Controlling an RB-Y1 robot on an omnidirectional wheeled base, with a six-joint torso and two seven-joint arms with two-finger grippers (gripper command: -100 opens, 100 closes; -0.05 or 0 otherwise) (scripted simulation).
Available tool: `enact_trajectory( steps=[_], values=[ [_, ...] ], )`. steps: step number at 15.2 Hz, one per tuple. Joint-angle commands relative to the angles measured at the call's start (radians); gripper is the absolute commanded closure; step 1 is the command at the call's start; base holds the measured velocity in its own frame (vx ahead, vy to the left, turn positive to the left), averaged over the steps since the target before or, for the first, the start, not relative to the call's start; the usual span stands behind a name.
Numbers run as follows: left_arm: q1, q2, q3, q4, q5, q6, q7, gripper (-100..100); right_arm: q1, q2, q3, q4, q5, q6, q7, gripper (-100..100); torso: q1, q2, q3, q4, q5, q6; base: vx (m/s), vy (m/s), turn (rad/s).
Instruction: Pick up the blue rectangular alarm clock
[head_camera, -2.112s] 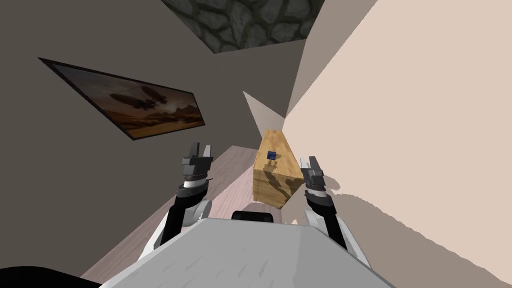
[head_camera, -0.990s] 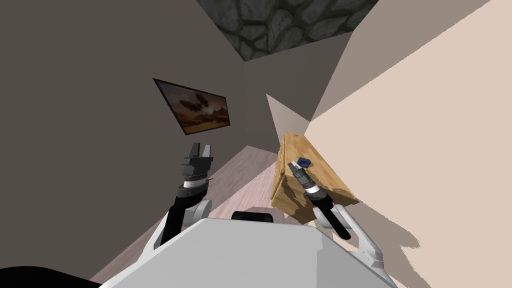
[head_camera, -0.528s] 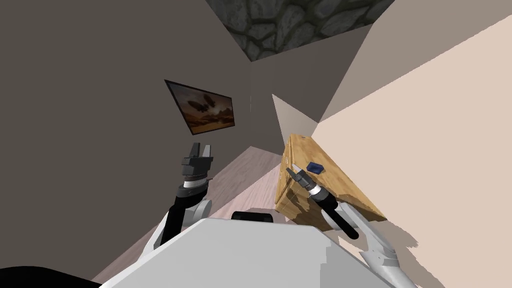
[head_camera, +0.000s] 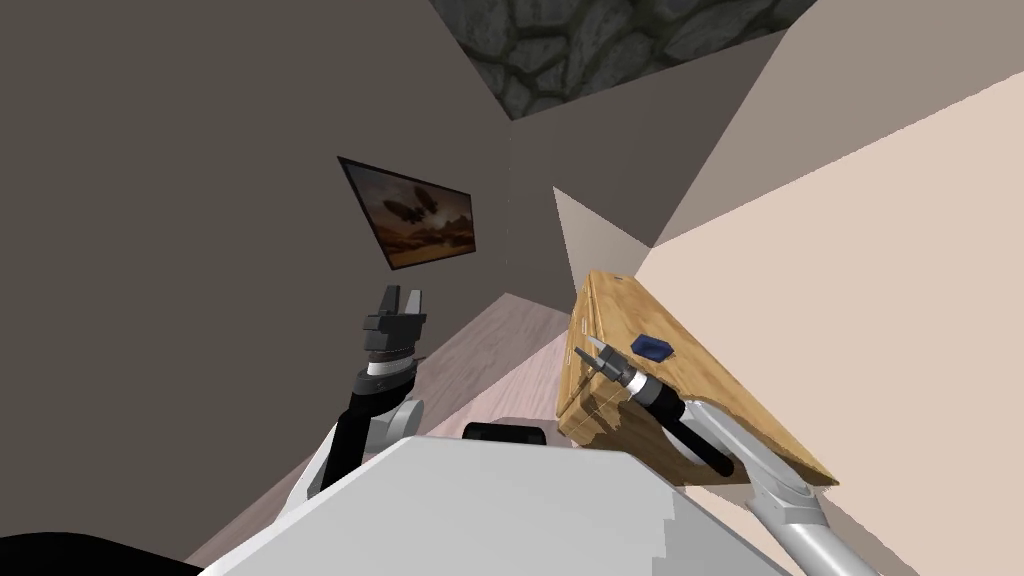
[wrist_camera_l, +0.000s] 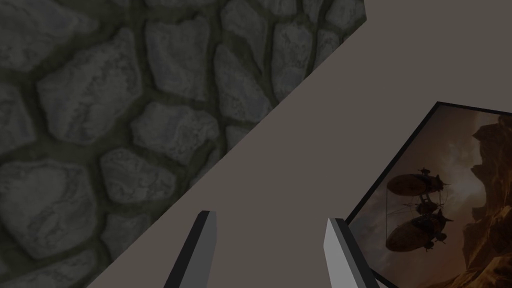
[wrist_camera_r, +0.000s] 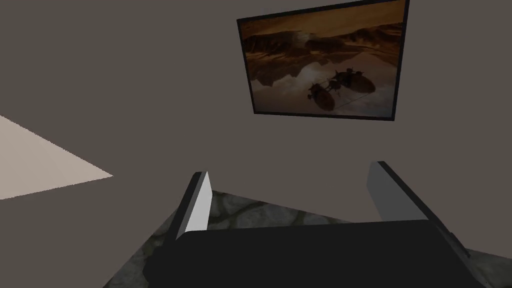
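A small dark blue alarm clock (head_camera: 654, 347) lies on top of a light wooden cabinet (head_camera: 700, 400) against the pale wall on my right. My right gripper (head_camera: 590, 357) hovers over the cabinet's near left edge, a little to the left of the clock and apart from it. Its fingers (wrist_camera_r: 200, 202) stand open with nothing between them. My left gripper (head_camera: 400, 300) is raised at my left, away from the cabinet, and its fingers (wrist_camera_l: 205, 235) are open and empty.
The cabinet runs along the pale wall (head_camera: 880, 250) on the right. A dark wall with a framed picture (head_camera: 412, 214) stands to the left. Wooden floor (head_camera: 480, 350) lies between that wall and the cabinet.
I have moved closer and turned, so the cabinet now lies further right and nearer. My right arm has swung in over the cabinet's left edge, with the clock now to its right. The left arm has stayed put.
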Motion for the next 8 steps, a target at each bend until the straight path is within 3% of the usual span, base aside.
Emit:
enact_trajectory(
  steps=[1,2,3,5,6,8],
  values=[
    [0.000,0.000,0.000,0.000,0.000,0.000,0.000,0,0.001,-0.050,0.004,0.023,0.025,-0.004,0.008,-100,0.000,0.000,0.000,0.000,0.000,0.000,0.108,0.040,0.082],
    [0.000,0.000,0.000,0.000,0.000,0.000,0.000,0,0.001,-0.061,0.004,0.023,0.025,-0.004,0.008,-100,0.000,-0.001,0.000,0.000,0.000,0.000,0.070,0.030,0.027],
    [0.000,0.000,0.000,0.000,0.000,0.000,0.000,0,0.005,-0.091,0.007,0.058,0.058,-0.011,0.018,-100,0.000,0.000,0.000,0.000,0.000,0.000,0.082,0.034,0.068],
    [0.000,0.000,0.000,0.000,0.000,0.000,0.000,0,0.005,-0.126,0.007,0.058,0.058,-0.011,0.018,-100,-0.001,0.000,0.000,0.000,0.000,0.000,0.080,0.029,0.042],
    [0.000,0.000,0.000,0.000,0.000,0.000,0.000,0,0.010,-0.155,0.011,0.092,0.089,-0.019,0.028,-100,-0.001,0.001,0.000,0.000,0.000,0.000,0.084,0.024,0.061],
    [0.000,0.000,0.000,0.000,0.000,0.000,0.000,0,0.010,-0.192,0.011,0.092,0.089,-0.019,0.028,-100,-0.002,0.000,0.000,0.000,0.000,0.000,0.081,0.014,0.042]
  ],
)
